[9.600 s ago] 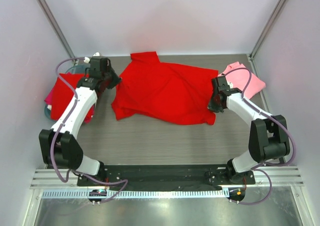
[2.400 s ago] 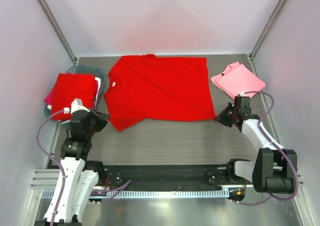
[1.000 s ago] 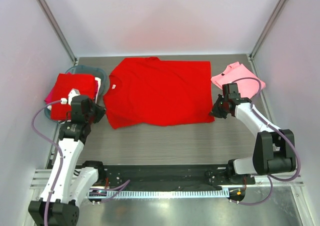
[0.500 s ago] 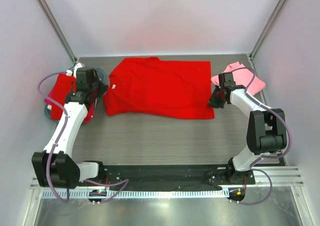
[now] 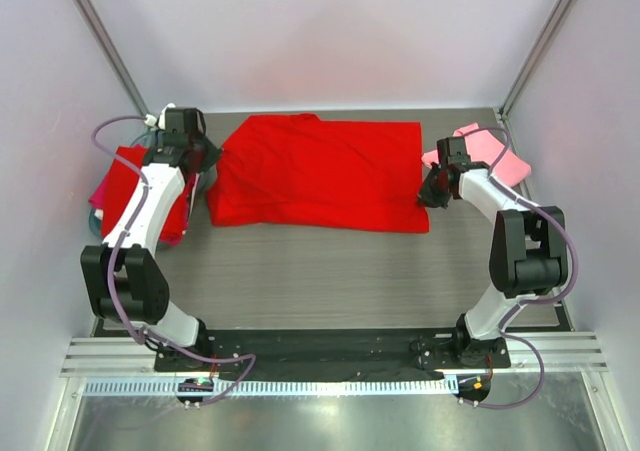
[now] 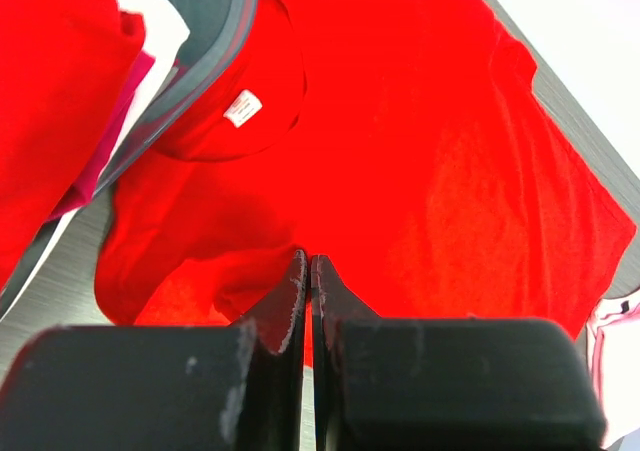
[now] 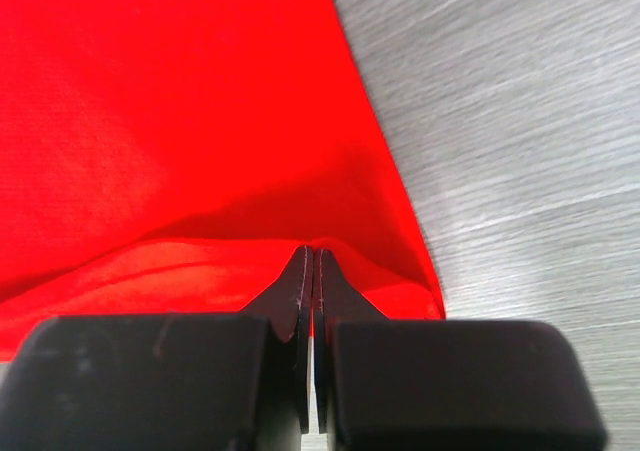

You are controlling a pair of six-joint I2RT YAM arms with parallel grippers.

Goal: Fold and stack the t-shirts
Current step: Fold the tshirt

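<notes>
A bright red t-shirt (image 5: 315,171) lies spread across the back of the table, its near part doubled over toward the back. Its collar with a white label (image 6: 243,108) shows in the left wrist view. My left gripper (image 5: 210,159) is shut on the shirt's left edge; its closed jaws pinch red fabric (image 6: 308,263). My right gripper (image 5: 425,195) is shut on the shirt's near right corner (image 7: 312,255), lifting a small fold off the table. A light pink t-shirt (image 5: 495,156) lies folded at the back right, just behind the right gripper.
A teal basin (image 6: 200,66) at the left holds a folded red tee (image 5: 135,186) on top of magenta (image 6: 100,161) and white (image 6: 150,21) ones. Grey wood tabletop (image 5: 330,271) stretches in front of the shirt. White walls enclose the table.
Both grippers have moved toward the back of the table with the shirt's near edge in them. The red shirt now covers less depth front to back.
</notes>
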